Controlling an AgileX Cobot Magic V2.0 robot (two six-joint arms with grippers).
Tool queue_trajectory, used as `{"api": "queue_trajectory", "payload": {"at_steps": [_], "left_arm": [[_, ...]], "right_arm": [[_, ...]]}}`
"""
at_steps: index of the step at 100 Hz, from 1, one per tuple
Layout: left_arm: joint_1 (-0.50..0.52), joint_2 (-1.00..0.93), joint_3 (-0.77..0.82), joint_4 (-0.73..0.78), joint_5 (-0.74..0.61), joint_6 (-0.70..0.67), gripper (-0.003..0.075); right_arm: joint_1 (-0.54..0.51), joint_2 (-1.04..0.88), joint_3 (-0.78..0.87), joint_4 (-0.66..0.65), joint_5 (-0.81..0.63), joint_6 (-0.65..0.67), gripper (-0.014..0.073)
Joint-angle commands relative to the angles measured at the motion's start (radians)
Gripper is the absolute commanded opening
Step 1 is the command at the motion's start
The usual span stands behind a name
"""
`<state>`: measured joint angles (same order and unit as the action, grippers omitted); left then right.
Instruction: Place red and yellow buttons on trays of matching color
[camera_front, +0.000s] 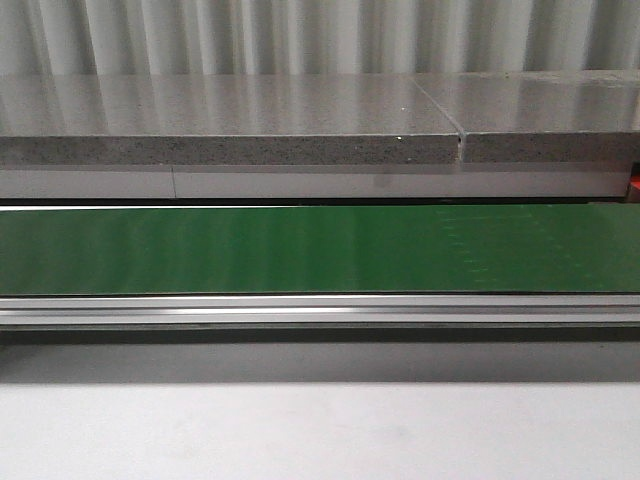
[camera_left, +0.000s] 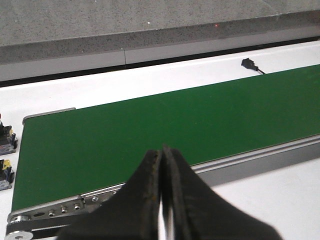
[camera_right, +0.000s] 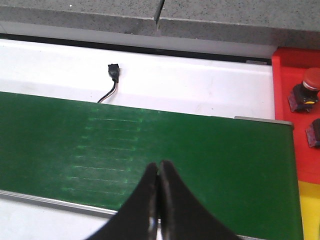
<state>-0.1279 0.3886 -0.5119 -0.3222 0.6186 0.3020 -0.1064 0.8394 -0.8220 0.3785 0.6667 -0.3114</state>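
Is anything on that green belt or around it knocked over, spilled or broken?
Nothing stands out. The green conveyor belt lies flat and bare, a red-capped push button stands upright on the red tray, and both the left gripper and right gripper are shut, holding nothing.

front low, wrists overhead, sharing conveyor belt (camera_front: 320, 250)

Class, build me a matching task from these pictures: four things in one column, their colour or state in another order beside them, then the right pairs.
Things:
1. conveyor belt
2. tray
3. left gripper
4. small sensor

Colour or state:
A. red
B. shut, holding nothing
C. green
D. black, with a cable on the white surface

Pairs: 1-C, 2-A, 3-B, 4-D
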Motion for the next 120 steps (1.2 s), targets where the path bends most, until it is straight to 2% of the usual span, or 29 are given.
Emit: {"api": "queue_trajectory", "payload": {"at_steps": [1, 10, 22, 30, 42, 52, 64, 71, 87, 101, 120], "left_arm": [[-0.007, 0.004, -0.025, -0.024, -0.042, 0.001, 0.0081], [-0.007, 0.004, -0.025, -0.024, -0.029, 0.001, 0.0245], [-0.007, 0.004, -0.025, -0.024, -0.028, 0.001, 0.0547], [-0.007, 0.004, -0.025, -0.024, -0.036, 0.001, 0.0643], [-0.007, 0.004, -0.025, -0.022, -0.072, -0.035, 0.0651], [0.003, 0.022, -0.032, 0.040, -0.118, -0.225, 0.0651], [0.045, 0.089, -0.073, 0.230, -0.140, -0.455, 0.0651], [0.078, 0.148, -0.109, 0.290, -0.140, -0.534, 0.0651], [0.172, 0.310, -0.187, 0.293, -0.138, -0.604, 0.0651], [0.264, 0.450, -0.246, 0.283, -0.138, -0.610, 0.0651], [0.389, 0.657, -0.316, 0.192, -0.136, -0.610, 0.0651]], "right_arm": [[0.002, -0.010, -0.025, 0.010, -0.051, -0.009, -0.0067], [0.002, -0.010, -0.025, 0.010, -0.051, -0.009, -0.0067], [0.002, -0.010, -0.025, 0.010, -0.051, -0.009, -0.0067], [0.002, -0.010, -0.025, 0.010, -0.051, -0.009, -0.0067], [0.002, -0.010, -0.025, 0.010, -0.051, -0.009, -0.0067], [0.002, -0.010, -0.025, 0.010, -0.051, -0.009, -0.0067], [0.002, -0.010, -0.025, 0.010, -0.050, -0.009, -0.0067], [0.002, -0.010, -0.025, 0.010, -0.047, -0.009, -0.0067], [0.002, -0.010, -0.025, 0.010, -0.047, -0.009, -0.0067], [0.002, -0.010, -0.025, 0.010, -0.047, -0.009, -0.0067], [0.002, -0.010, -0.025, 0.010, -0.047, -0.009, -0.0067]]}}
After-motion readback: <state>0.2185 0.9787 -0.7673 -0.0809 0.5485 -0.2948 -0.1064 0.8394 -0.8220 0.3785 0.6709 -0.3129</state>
